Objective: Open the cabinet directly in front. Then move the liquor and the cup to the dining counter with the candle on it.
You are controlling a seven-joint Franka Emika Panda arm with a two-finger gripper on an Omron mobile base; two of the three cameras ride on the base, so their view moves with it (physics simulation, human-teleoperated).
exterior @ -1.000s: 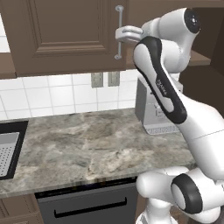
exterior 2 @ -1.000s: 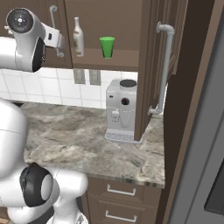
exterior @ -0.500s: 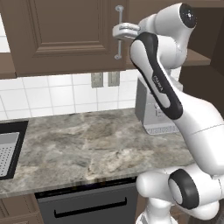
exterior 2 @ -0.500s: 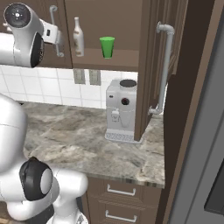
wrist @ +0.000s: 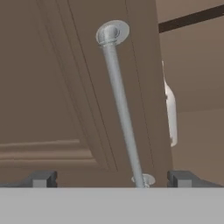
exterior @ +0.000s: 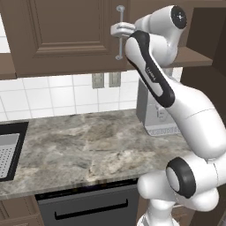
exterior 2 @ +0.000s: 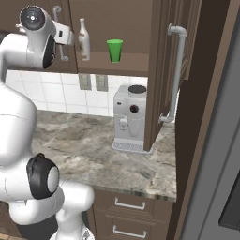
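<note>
White square tiles [exterior: 53, 95] lined the wall, with two outlets [exterior: 106, 80] set in them. A marbled grey countertop [exterior: 79, 150] held a black sink [exterior: 9, 148] and a grey coffee machine [exterior 2: 130, 117]. Brown drawers [exterior 2: 131, 218] sat below.

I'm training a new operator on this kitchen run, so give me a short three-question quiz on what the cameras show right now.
1. True or false: the pincer is clamped shut on the silver bar handle of the left cabinet door.
2. Which thing stands closer to the open right cabinet door: A) the liquor B) the green cup?
3. Fill in: on the counter below the open shelf stands a pale grey ____.

Key:
1. False. The pincer is open, its tips either side of the handle.
2. B.
3. Coffee machine.
</note>
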